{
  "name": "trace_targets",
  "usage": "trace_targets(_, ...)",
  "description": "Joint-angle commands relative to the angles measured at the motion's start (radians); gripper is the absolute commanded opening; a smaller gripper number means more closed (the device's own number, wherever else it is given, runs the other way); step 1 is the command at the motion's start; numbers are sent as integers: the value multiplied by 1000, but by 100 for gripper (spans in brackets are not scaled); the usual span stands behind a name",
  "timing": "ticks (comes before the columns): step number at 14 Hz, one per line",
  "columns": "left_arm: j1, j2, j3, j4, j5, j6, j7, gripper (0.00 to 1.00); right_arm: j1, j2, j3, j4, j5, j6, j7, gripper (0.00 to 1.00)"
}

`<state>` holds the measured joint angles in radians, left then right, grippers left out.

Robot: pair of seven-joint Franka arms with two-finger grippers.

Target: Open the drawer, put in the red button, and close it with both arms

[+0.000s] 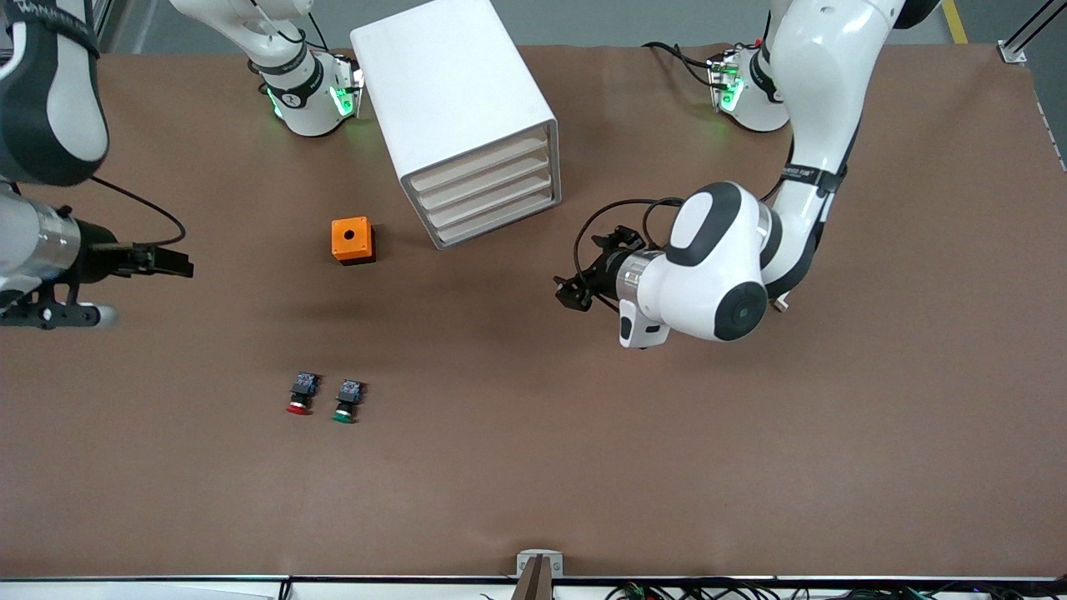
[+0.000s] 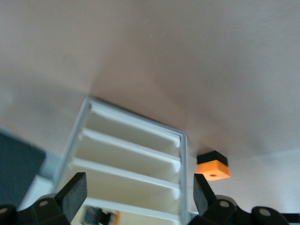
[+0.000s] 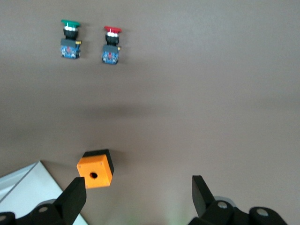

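Note:
The white cabinet (image 1: 454,100) stands at the robots' edge of the table. Its four drawers (image 1: 488,193) are all pushed in. The red button (image 1: 302,393) lies on the table nearer the front camera, beside the green-capped button (image 1: 348,401). My left gripper (image 1: 575,292) is open and empty, high in front of the drawer fronts and aimed at them; the drawers fill the left wrist view (image 2: 131,159) between its fingers (image 2: 75,194). My right gripper (image 1: 177,265) is open and empty at the right arm's end of the table. The red button shows in the right wrist view (image 3: 111,44).
A small orange box with a hole (image 1: 353,240) sits beside the cabinet toward the right arm's end. It shows in the left wrist view (image 2: 213,168) and the right wrist view (image 3: 96,168). The green button (image 3: 70,40) lies beside the red one on the brown tabletop (image 1: 667,467).

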<state>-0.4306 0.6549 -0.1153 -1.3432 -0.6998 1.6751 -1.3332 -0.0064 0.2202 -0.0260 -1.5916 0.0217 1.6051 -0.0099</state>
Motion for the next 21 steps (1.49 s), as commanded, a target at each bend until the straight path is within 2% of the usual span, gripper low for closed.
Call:
trace_targets(1, -33, 75, 5, 45, -88, 6, -243, 100, 28, 27, 5, -8, 0, 95, 109, 99)
trace_targets(4, -60, 142, 6, 41, -219, 6, -478, 99, 75, 103, 6, -27, 3, 211, 232, 100)
trace_targets(6, -69, 172, 3, 39, -233, -8, -604, 100, 91, 168, 6, -28, 7, 297, 266, 100)
trace_targets(10, -97, 190, -3, 24, -251, -113, -664, 99, 83, 304, 6, -30, 12, 467, 301, 100)
trace_targets(14, -103, 241, -6, 7, -303, -199, -793, 97, 100, 381, 6, -30, 17, 568, 353, 99)
trace_targets(15, -106, 244, -6, 7, -317, -202, -804, 93, 112, 389, 6, -28, 17, 578, 372, 99)
trace_targets(17, -106, 247, -7, 7, -334, -209, -813, 76, 126, 415, 6, -30, 17, 627, 384, 99)
trace_targets(21, -125, 275, -7, 6, -362, -253, -850, 57, 126, 442, 5, -63, 15, 720, 383, 99)
